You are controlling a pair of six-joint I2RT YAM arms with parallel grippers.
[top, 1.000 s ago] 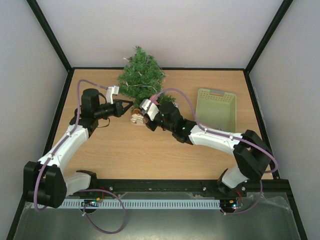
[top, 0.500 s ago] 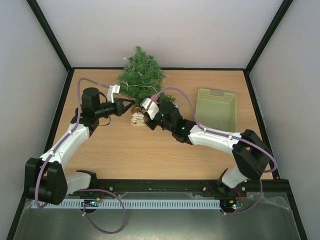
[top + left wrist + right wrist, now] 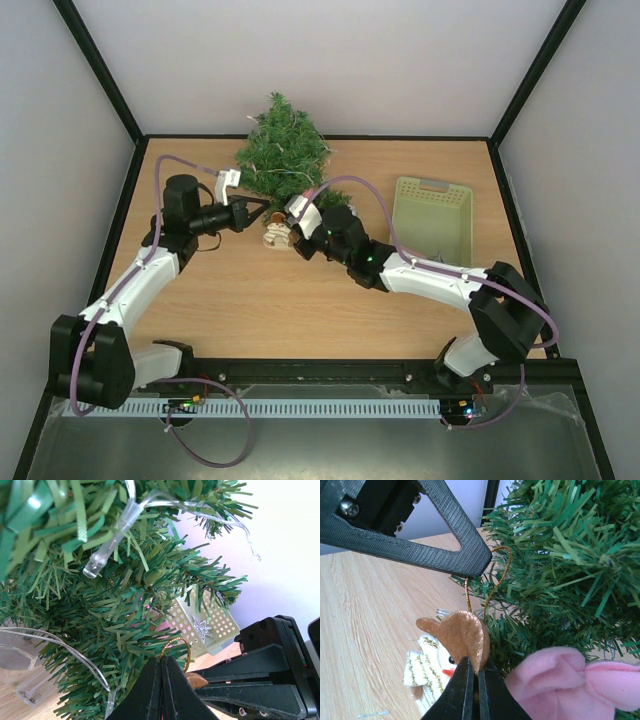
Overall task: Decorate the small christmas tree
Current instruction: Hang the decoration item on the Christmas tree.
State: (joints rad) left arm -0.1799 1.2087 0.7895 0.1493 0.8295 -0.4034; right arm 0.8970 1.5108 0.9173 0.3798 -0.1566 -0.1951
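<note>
While right pincer (image 3: 475,664) pinches brown felt ornament (image 3: 457,632), left pincer (image 3: 161,661) (beside tree (image 3: 125,605)) pinches its gold loop (image 3: 176,639).

- No text, label, brand, number or sign can be read in any of the three views.
</note>
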